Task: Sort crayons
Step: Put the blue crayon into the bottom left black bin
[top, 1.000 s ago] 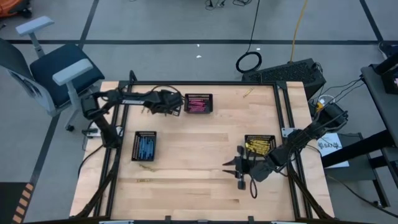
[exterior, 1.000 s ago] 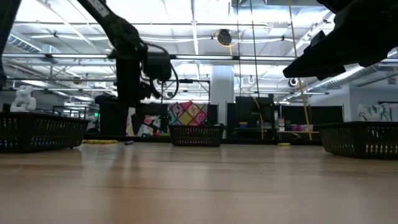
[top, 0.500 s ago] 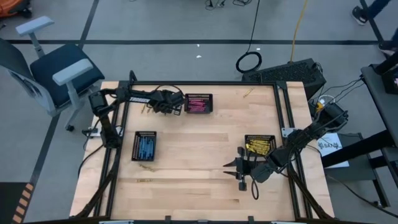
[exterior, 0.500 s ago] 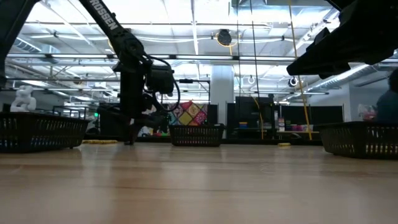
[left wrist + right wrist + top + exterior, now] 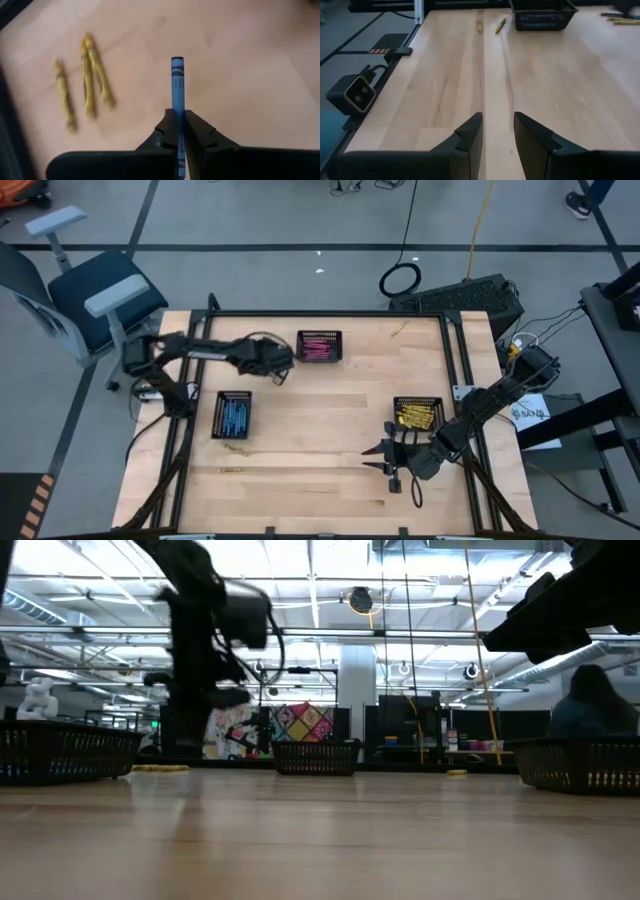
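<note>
My left gripper (image 5: 178, 131) is clamped on a blue crayon (image 5: 177, 85), whose tip juts forward from between the two dark fingers in the left wrist view, above bare wood. Three yellow crayons (image 5: 85, 85) lie loose on the table in the left half of that frame, apart from the blue one. In the overhead view the left gripper (image 5: 270, 360) sits in the upper middle-left of the frame, just left of the basket of pink crayons (image 5: 319, 346) near the table's top edge. The basket of blue crayons (image 5: 233, 415) stands at left centre, with a stray yellow crayon (image 5: 235, 446) just below it and another (image 5: 231, 470) lower still. The basket of yellow crayons (image 5: 417, 413) is at right centre. My right gripper (image 5: 385, 452) waits at lower right of centre, just below and left of that basket, fingers apart and holding nothing; its wrist view shows the gap between its fingers (image 5: 470, 135) over bare table (image 5: 445, 75).
</note>
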Robot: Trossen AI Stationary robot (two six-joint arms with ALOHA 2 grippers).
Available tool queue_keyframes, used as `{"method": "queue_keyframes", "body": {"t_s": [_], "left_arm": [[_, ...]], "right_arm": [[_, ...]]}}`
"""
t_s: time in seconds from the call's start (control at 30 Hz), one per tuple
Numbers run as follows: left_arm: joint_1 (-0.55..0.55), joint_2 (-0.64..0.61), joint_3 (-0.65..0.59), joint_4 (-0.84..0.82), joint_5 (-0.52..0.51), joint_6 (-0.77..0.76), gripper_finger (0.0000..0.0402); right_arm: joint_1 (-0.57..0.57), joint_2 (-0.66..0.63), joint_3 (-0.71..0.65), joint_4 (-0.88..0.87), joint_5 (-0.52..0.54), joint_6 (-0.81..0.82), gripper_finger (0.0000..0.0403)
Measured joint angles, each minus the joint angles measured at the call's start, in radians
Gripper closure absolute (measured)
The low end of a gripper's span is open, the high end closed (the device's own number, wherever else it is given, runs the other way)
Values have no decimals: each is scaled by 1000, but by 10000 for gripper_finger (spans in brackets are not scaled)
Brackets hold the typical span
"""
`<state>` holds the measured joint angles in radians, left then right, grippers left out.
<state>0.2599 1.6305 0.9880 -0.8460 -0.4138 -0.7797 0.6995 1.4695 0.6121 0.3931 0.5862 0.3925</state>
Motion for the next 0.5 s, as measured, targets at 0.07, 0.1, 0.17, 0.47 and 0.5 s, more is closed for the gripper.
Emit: {"method": "queue_keyframes", "body": {"t_s": [0.07, 0.1, 0.17, 0.47, 0.5], "left_arm": [[-76, -58, -2, -47, 0, -39, 398], [-115, -87, 0, -69, 0, -70, 398], [-188, -143, 1, -145, 3, -141, 399], [-512, -254, 1, -456, 112, -594, 399], [-544, -253, 0, -472, 132, -638, 399]], "right_arm": [[6, 0, 0, 0, 26, 6, 307], [9, 0, 0, 0, 41, 7, 307], [10, 0, 0, 0, 46, 7, 307], [10, 0, 0, 3, 45, 15, 307], [10, 0, 0, 4, 45, 14, 307]]}}
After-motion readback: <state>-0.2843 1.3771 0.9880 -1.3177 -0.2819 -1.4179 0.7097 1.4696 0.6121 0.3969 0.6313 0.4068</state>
